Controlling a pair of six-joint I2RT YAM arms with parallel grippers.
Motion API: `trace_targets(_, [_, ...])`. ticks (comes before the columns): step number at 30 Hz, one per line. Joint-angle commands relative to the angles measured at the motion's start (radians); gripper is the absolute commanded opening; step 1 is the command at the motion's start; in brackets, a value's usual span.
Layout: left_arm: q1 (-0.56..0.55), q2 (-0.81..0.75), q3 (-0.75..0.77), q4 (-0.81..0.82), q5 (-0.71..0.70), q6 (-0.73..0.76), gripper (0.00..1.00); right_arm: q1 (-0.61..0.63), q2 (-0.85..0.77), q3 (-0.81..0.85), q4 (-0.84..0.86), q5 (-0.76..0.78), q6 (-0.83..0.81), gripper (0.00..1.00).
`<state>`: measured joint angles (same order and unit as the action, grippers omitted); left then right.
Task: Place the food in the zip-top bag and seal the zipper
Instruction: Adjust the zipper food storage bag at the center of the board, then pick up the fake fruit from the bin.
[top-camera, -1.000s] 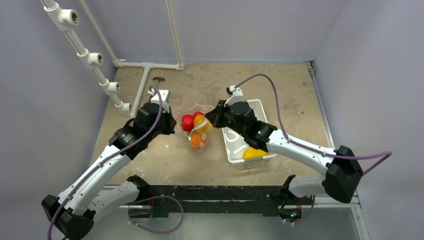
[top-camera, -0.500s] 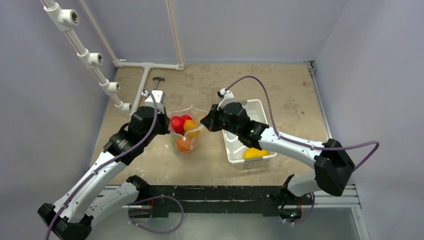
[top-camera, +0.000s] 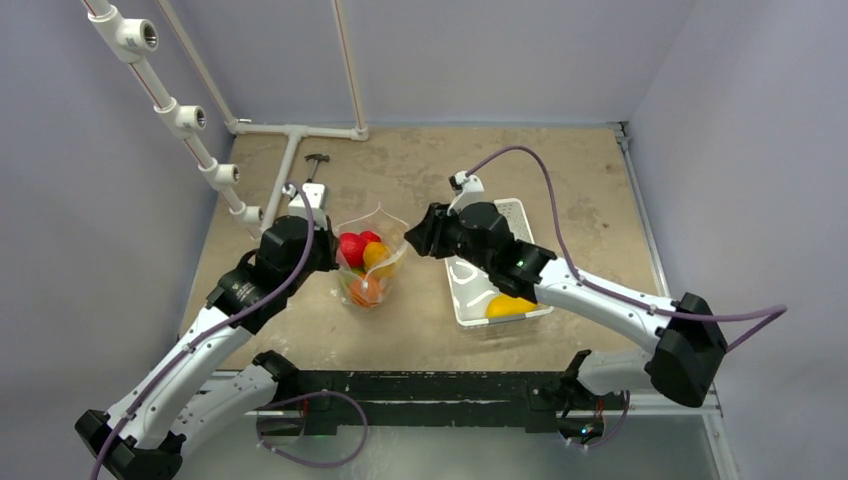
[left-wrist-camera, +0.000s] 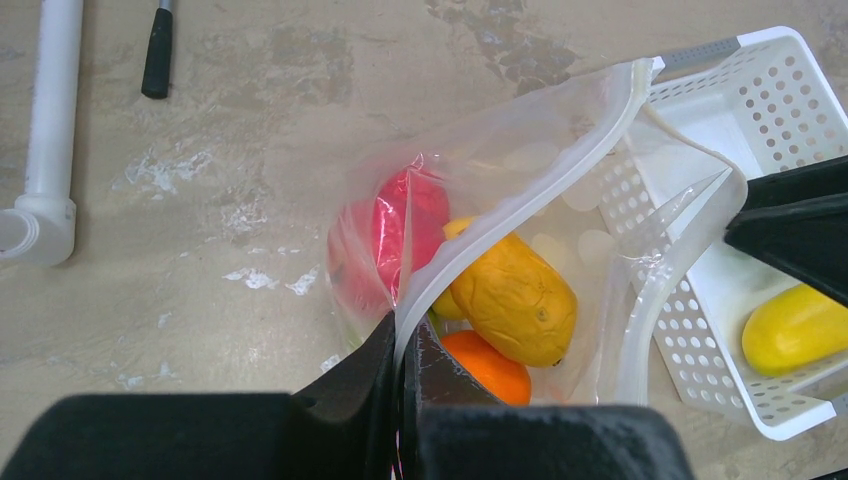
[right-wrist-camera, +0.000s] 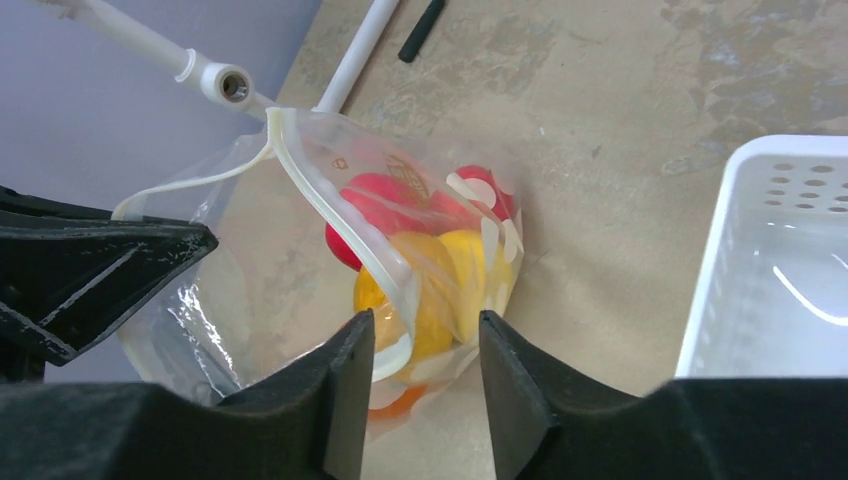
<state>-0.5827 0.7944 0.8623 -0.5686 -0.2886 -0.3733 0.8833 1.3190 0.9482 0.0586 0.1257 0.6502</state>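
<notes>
The zip-top bag stands open at mid table between both arms, holding red, yellow-orange and orange food. My left gripper is shut on the zipper at the bag's left corner. My right gripper is open at the bag's right side; the zipper strip runs loosely between its fingers, unpinched. One yellow fruit lies in the white basket.
The white slotted basket sits just right of the bag, under my right arm. A white pipe frame and a black-handled tool lie at the back left. Grey walls close in the table.
My right gripper has opened and let go of the bag's rim, then drawn slightly back to the right. Both arms had carried the bag a little leftward; the left stays shut.
</notes>
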Motion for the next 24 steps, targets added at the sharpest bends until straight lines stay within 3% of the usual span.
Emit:
trace_targets(1, [0.005,-0.018,-0.006,0.042,-0.006,0.022,0.0,-0.001,-0.074,0.043,-0.101,0.106,0.012,0.5])
trace_targets(14, [0.006,-0.028,-0.009,0.048,0.019,0.031,0.0,-0.002,-0.19,0.054,-0.382,0.326,0.15,0.98])
trace_targets(24, [0.005,-0.044,-0.011,0.051,0.037,0.035,0.0,-0.004,-0.114,0.13,-0.703,0.509,0.433,0.99])
